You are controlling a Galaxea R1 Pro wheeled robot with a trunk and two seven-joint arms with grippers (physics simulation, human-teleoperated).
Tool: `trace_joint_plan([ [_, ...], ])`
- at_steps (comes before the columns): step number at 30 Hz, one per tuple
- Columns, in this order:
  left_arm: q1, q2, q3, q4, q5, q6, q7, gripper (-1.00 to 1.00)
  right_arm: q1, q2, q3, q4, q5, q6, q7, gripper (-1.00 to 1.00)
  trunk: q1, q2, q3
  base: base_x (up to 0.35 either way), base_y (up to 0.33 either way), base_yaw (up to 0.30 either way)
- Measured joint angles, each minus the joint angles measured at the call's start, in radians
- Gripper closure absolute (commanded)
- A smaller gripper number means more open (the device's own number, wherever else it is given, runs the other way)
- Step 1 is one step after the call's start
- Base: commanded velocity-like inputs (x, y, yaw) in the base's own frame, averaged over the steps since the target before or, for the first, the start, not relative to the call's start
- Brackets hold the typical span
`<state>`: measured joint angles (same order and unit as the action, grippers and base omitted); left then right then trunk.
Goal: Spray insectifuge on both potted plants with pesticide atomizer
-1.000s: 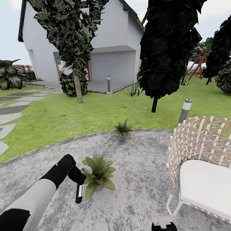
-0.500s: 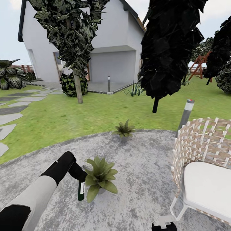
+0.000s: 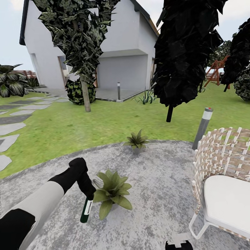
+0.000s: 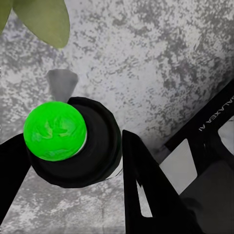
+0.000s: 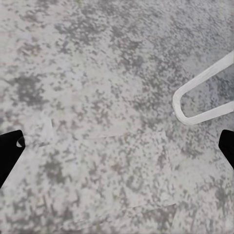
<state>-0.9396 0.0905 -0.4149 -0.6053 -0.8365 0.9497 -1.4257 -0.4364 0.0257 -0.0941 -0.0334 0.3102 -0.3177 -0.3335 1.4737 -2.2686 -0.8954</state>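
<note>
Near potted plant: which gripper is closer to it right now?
Left. The left gripper holds the atomizer right beside the near plant, at its leaves. The right gripper sits low at the picture's bottom edge, apart from it over bare patio.

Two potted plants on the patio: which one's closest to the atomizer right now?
The nearer potted plant, right beside the atomizer held in the left gripper. The other plant sits farther off at the patio's lawn edge.

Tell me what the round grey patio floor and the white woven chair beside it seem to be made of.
The round mottled grey patio floor looks like matte concrete or stone, speckled grey. The white woven chair looks like pale wicker or synthetic strapping, by its open lattice, on a thin white tubular frame, probably metal, with a smooth white cushion.
</note>
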Motion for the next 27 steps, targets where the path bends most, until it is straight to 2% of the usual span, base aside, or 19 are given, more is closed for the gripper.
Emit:
trace_joint_plan([
  [9,0.004,-0.001,0.0,0.0,0.0,0.0,0.0,1.0,0.0,0.002,0.001,-0.001,-0.002,0.0,0.0,-1.0,0.0,0.0,0.0,0.0,0.136,-0.001],
  [18,0.014,-0.012,-0.009,0.0,-0.001,0.0,0.0,1.0,0.0,0.003,0.0,-0.001,-0.003,0.0,0.0,-1.0,0.0,0.0,0.003,0.0,0.004,-0.211],
  [22,-0.014,-0.015,-0.007,-0.001,0.003,0.004,-0.007,1.0,0.0,0.003,0.0,-0.001,-0.003,0.0,0.0,-1.0,0.0,0.0,0.003,0.0,0.0,-0.049],
  [25,-0.079,-0.015,-0.013,0.016,0.003,0.015,-0.022,1.0,0.0,0.001,0.0,-0.001,-0.003,0.0,0.0,-1.0,0.0,0.0,0.003,0.0,0.0,-0.004],
  [27,-0.073,-0.012,-0.05,0.017,-0.013,0.008,-0.044,1.0,0.0,0.0,0.0,-0.001,-0.003,0.0,0.0,-1.0,0.0,0.0,0.003,0.0,0.0,0.0],
])
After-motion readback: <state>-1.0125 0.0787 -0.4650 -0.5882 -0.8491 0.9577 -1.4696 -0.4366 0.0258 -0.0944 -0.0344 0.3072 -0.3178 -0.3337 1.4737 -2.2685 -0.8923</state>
